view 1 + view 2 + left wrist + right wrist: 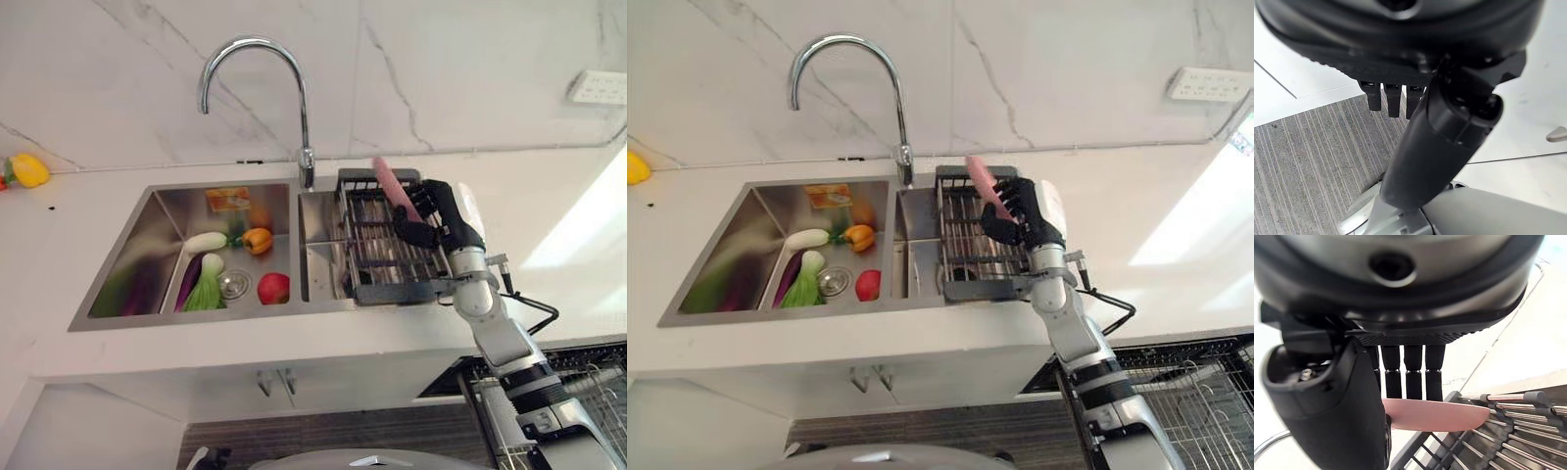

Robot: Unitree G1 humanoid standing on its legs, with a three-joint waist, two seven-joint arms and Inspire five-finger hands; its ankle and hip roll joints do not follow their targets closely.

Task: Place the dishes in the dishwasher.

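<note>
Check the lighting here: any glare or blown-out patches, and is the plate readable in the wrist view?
Eye views: a bright sun patch washes out the counter right of the rack; the sink walls mirror the vegetables. Right wrist view: the right hand is dark, yet the pink plate reads clearly.

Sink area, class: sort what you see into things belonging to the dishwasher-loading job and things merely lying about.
Job:
pink plate, pinched by right hand
dish rack
dishwasher rack

Lying about:
vegetables in the sink
faucet
yellow pepper on the counter
</note>
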